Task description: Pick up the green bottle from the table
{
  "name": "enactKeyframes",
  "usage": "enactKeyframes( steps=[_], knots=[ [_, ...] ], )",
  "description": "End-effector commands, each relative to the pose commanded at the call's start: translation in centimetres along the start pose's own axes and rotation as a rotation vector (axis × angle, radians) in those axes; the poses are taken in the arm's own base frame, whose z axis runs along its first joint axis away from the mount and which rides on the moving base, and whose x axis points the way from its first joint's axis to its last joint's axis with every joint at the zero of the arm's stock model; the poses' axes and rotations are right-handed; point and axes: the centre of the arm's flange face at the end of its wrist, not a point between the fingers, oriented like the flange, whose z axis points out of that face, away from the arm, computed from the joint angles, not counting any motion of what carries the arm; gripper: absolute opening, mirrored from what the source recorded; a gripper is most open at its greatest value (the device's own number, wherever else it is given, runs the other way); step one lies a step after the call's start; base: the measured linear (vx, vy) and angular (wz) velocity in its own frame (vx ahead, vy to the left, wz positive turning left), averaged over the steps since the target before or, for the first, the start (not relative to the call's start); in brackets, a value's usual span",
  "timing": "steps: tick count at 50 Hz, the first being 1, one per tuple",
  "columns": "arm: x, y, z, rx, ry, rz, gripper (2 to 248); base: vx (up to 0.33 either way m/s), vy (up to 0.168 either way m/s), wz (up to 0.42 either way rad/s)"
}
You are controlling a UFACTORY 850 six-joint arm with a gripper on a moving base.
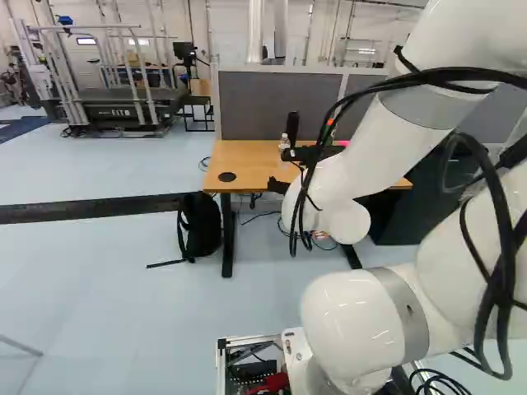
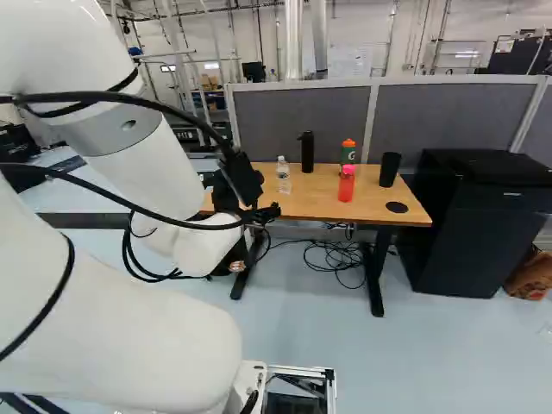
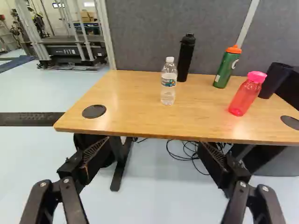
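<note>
Two fingers [image 2: 264,212] spread wide, in open air, green bottle [image 3: 227,68] ahead

the base views look ahead and slightly down from behind the arm [image 2: 142,172], one on either side; the wrist view faces the bench [image 3: 135,119] from nearer. all three share the bench and the grey partition [image 3: 154,37] behind it.
</note>
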Motion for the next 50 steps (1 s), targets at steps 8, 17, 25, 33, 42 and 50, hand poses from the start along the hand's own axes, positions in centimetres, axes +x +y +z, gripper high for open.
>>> enactKeyframes(
  steps=[8,17,25,33,42,50],
  knots=[
    [0.0,0.0,0.0,0.0,0.0,0.0,247,0.185,-0.065,-0.332],
    [0.0,0.0,0.0,0.0,0.0,0.0,247,0.179,-0.066,-0.336],
    [0.0,0.0,0.0,0.0,0.0,0.0,247,0.175,-0.064,-0.336],
    [0.0,0.0,0.0,0.0,0.0,0.0,247,0.173,-0.067,-0.325],
    [0.0,0.0,0.0,0.0,0.0,0.0,247,0.178,-0.031,-0.172],
    [0.0,0.0,0.0,0.0,0.0,0.0,247,0.161,-0.002,-0.022]
  ],
)
